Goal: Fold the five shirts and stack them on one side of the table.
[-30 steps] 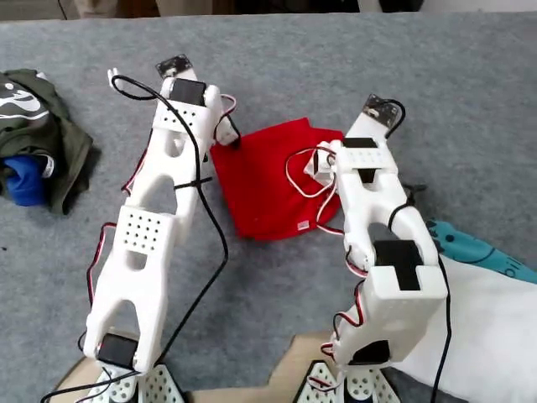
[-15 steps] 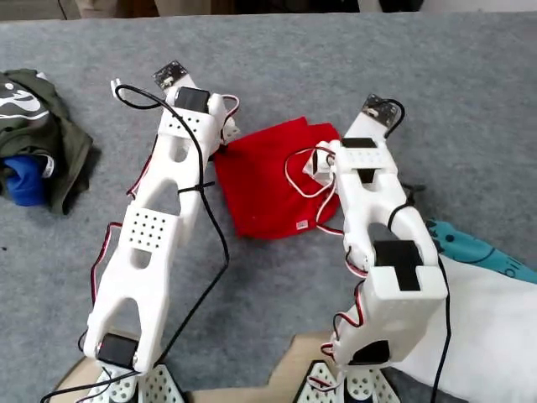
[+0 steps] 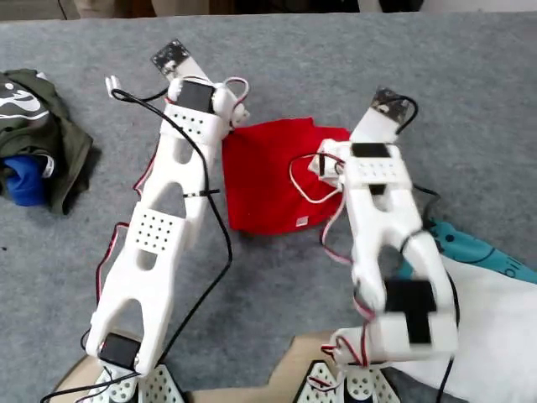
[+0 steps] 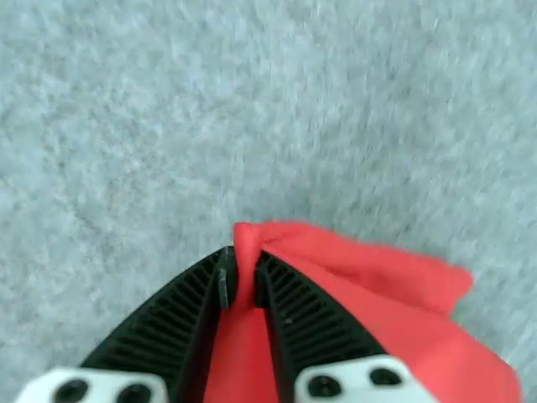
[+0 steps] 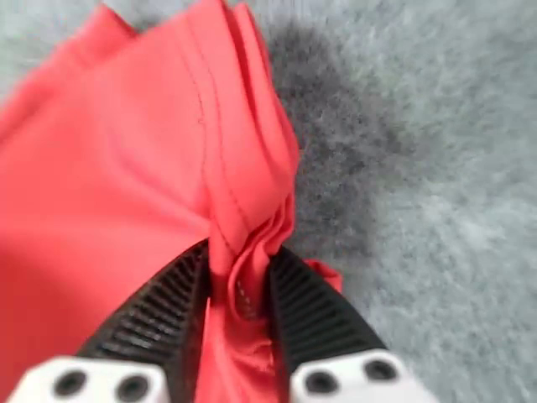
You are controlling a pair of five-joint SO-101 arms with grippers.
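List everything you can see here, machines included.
red shirt: one, red, table centre
green shirt: one, dark green, crumpled at left edge
blue shirt: one, blue, against the green shirt
teal shirt: one, teal, right edge
white cloth: one, white, beside the teal shirt
table cover: one, grey
left end effector: one, black, shut on red shirt
right end effector: one, black, shut on red shirt
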